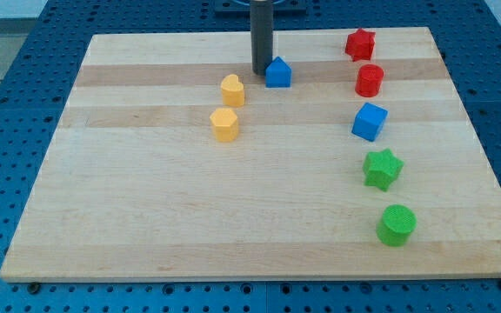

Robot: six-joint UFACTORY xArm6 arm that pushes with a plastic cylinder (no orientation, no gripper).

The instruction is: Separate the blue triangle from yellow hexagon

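- Blue triangle (pixel 277 73) sits on the wooden worktop (pixel 146 217) near the view's top, a little right of centre (its outline reads more like a small house than a plain triangle).
- The rod's lower end, my tip (pixel 261 71), stands just at the blue triangle's left side, touching it or nearly so; the exact contact cannot be made out.
- The arm carries no gripper at all, so nothing is grasped or released; the dark rod rises straight out of the view's top.
- A yellow hexagon (pixel 224 123) lies lower and to the view's left of the blue triangle, apart from it.
- A second yellow block (pixel 232 89), whose shape looks roughly heart-like, sits just above the yellow hexagon, between it and my tip, near the tip but not touching.
- Along the view's right side runs a loose column of five blocks, well apart from the blue triangle.
- At the column's top is a red star (pixel 360 43), close to the worktop's far edge.
- Just below it stands a red cylinder (pixel 370 80).
- Below that sits a blue cube (pixel 370 121), turned at a slight angle.
- Further down comes a green star (pixel 383 168).
- Lowest of all is a green cylinder (pixel 397 225), nearest the view's bottom.
- The worktop rests on a blue perforated surface (pixel 7 87) that shows around all its edges.
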